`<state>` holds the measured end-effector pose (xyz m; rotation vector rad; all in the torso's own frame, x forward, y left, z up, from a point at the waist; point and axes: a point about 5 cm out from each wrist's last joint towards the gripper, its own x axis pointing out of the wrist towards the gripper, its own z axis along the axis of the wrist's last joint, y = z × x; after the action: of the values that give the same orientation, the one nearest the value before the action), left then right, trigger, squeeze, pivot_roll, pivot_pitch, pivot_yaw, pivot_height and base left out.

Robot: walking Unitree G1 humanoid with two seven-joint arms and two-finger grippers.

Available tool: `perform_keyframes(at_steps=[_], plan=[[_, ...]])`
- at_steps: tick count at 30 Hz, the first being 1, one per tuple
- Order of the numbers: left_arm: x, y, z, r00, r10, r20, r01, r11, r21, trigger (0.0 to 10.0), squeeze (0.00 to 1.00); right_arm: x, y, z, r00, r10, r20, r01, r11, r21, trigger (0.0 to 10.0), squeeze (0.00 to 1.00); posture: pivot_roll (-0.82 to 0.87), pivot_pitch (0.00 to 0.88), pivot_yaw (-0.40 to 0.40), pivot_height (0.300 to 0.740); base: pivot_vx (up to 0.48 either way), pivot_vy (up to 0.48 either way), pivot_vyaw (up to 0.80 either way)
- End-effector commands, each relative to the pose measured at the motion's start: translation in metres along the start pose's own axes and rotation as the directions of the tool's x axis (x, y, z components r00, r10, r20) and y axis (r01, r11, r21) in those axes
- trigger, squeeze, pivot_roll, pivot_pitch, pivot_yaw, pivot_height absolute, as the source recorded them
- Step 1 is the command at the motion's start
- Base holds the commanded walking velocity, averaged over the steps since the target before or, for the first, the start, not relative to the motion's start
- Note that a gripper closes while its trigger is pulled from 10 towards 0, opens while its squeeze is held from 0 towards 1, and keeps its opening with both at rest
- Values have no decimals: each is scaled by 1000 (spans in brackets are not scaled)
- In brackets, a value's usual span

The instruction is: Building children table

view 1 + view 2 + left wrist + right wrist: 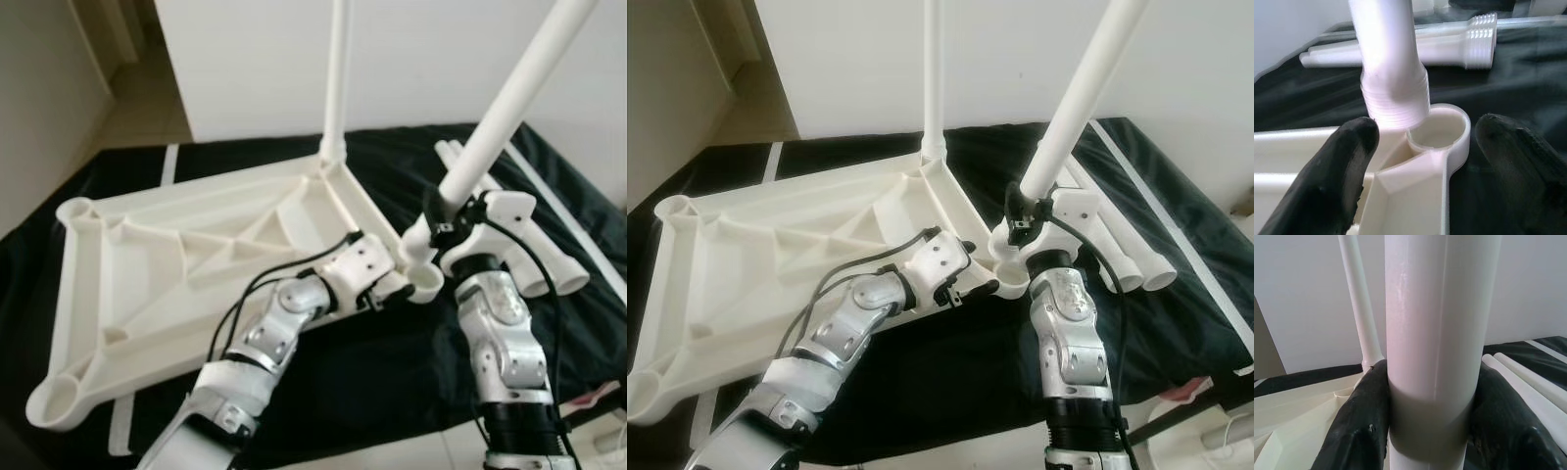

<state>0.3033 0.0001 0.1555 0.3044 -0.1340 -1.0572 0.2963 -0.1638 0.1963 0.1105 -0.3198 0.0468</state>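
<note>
Your right gripper (1432,426) is pinching the tilted white leg (509,93), whose threaded end sits at the corner socket (1442,129) of the upturned tabletop (147,274). Your left gripper (1425,161) is spread, straddling that corner. Two spare legs (1127,250) lie at 3 o'clock on the black cloth (372,372).

No text, label, brand or number can be read anywhere.
</note>
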Motion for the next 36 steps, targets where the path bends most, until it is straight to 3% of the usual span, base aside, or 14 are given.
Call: perform_keyframes(at_steps=[1, 6, 7, 16, 24, 36], plan=[[-14, -3, -8, 1000, 11, -5, -11, 1000, -21, 10000, 0, -10, 0, -4, 999, 24, -36, -24, 1000, -3, 10000, 0, -44, 0, -13, 740, 0, 0, 0], [-18, -6, -12, 1000, 1, -14, -1, 1000, -14, 10000, 0, -14, 0, -6, 998, 33, -46, -33, 999, -9, 10000, 0, -44, 0, -18, 740, 0, 0, 0], [-22, -14, -15, 999, -39, -28, 38, 999, -26, 10000, 0, -20, -1, -7, 998, 39, -57, -41, 999, -21, 10000, 0, -46, 0, -20, 740, 0, 0, 0], [-30, -28, -21, 990, -128, -56, 123, 989, -79, 10000, 0, -30, -6, -13, 995, 44, -90, -50, 997, -63, 10000, 0, -53, 0, -21, 740, 0, 0, 0], [-31, -30, -15, 991, -122, -56, 117, 990, -72, 10000, 0, -33, -18, -16, 994, 15, -113, -26, 995, -94, 10000, 0, -53, 0, -18, 740, 0, 0, 0], [-33, -31, -12, 990, -125, -63, 121, 990, -67, 10000, 0, -30, -23, -20, 991, 23, -128, -40, 991, -129, 10000, 0, -52, 0, -15, 740, 0, 0, 0]])
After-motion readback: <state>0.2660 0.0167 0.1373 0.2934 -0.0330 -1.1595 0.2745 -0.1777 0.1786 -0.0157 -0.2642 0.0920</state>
